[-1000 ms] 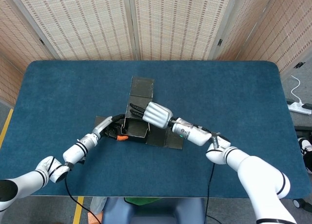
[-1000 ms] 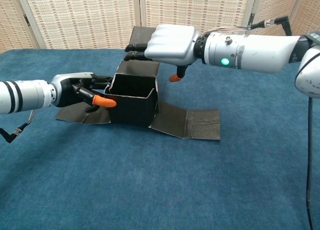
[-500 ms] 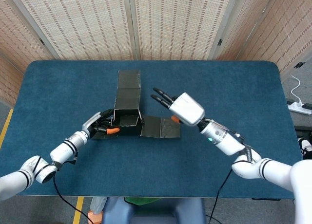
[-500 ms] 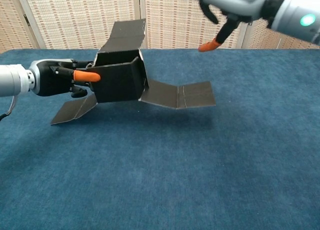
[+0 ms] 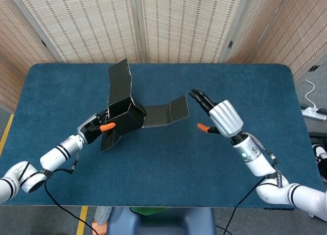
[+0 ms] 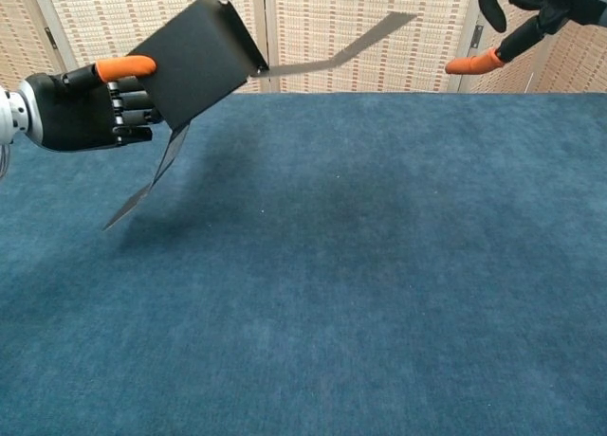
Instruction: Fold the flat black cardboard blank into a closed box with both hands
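One hand has lifted box.

The head view looks steeply down on the whole desk. The chest view sits low, close, facing forward across it. Both share the desk's middle.

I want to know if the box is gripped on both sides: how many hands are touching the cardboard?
1. The left hand holds the cardboard blank lifted off the table; the right hand is open, off to its right, touching nothing.
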Controlling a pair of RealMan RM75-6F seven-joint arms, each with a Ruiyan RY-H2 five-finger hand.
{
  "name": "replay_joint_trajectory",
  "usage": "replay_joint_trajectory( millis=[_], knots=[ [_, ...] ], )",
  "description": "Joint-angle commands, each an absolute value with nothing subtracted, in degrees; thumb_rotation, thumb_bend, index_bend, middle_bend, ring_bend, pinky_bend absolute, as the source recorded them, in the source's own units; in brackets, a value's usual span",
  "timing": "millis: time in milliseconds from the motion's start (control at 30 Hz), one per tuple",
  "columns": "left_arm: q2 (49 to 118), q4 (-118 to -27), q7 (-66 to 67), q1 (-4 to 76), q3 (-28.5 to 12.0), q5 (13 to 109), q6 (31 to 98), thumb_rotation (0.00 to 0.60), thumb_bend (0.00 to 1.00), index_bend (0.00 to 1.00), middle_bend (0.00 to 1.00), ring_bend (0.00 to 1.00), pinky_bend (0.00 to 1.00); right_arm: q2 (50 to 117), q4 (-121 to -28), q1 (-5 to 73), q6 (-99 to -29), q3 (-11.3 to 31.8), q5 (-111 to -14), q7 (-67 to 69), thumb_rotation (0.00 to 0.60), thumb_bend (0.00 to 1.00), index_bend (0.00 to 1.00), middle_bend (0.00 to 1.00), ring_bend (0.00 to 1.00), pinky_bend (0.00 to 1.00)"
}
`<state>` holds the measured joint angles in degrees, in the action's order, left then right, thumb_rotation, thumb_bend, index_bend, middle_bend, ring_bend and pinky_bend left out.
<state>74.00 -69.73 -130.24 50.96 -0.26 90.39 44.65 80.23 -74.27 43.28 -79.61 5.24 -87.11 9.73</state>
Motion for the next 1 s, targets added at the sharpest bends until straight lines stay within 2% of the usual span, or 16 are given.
replay_joint_trajectory(
  millis=[33,367,567,700,1000],
  knots=[
    [70.9,-73.3,-137.3,51.4,-0.5,90.4,45.0,0.6,0.24,0.33,0.32,0.58,0.84,83.5,-73.1,42.3,-81.4,7.4,-86.9,15.7,0.6,0.12,0.0,0.1,0.69,1.0],
    [68.8,-75.8,-145.9,51.8,1.1,93.7,48.5,0.6,0.24,0.33,0.32,0.58,0.84,94.2,-68.5,46.6,-83.6,15.6,-86.0,14.6,0.6,0.11,0.0,0.06,0.7,1.0],
    [69.1,-74.8,-150.2,52.4,2.8,96.2,51.2,0.6,0.24,0.33,0.32,0.58,0.84,99.5,-65.2,50.0,-82.9,18.9,-85.3,13.0,0.6,0.1,0.0,0.08,0.7,1.0],
    [69.5,-73.8,-152.8,52.5,3.7,96.9,52.8,0.6,0.24,0.33,0.32,0.58,0.84,102.5,-62.5,51.5,-84.9,21.0,-85.4,11.9,0.6,0.09,0.0,0.08,0.7,1.0],
    [70.3,-69.1,-163.4,53.0,5.6,97.7,56.1,0.6,0.24,0.33,0.32,0.58,0.84,104.2,-60.5,50.9,-86.6,20.9,-85.7,12.5,0.6,0.06,0.0,0.01,0.69,1.0]
  ],
)
